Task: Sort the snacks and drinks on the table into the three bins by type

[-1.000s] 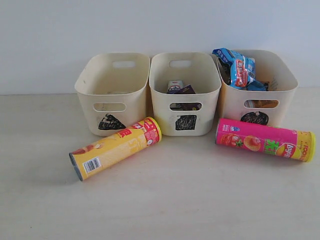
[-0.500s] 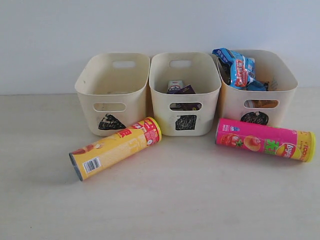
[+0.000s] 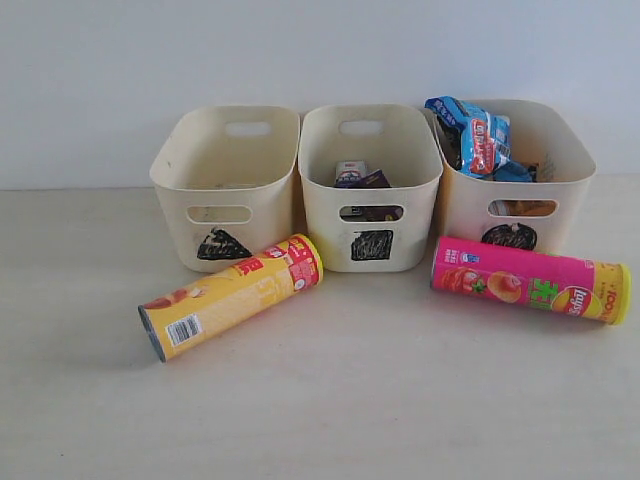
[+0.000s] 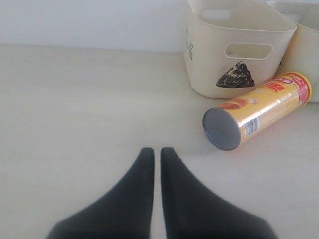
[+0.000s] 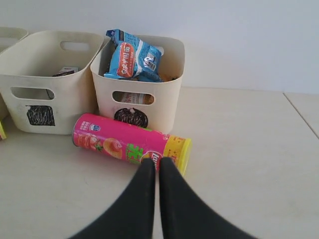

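Three cream bins stand in a row: triangle bin (image 3: 225,185), square bin (image 3: 370,185), circle bin (image 3: 515,175). The yellow chip tube (image 3: 232,294) lies on the table (image 3: 330,400) before the triangle bin; the pink chip tube (image 3: 530,279) lies before the circle bin. Blue packets (image 3: 470,135) pile in the circle bin, an orange-brown bag (image 3: 522,208) showing through its handle hole. Two small cartons (image 3: 360,177) sit in the square bin. My left gripper (image 4: 154,152) is shut and empty, short of the yellow tube (image 4: 259,109). My right gripper (image 5: 154,163) is shut and empty, high above the table, well short of the pink tube (image 5: 129,144).
A plain white wall rises behind the bins. The triangle bin (image 4: 234,50) shows nothing inside from here. A seam in the table (image 5: 301,114) runs at the far right in the right wrist view.
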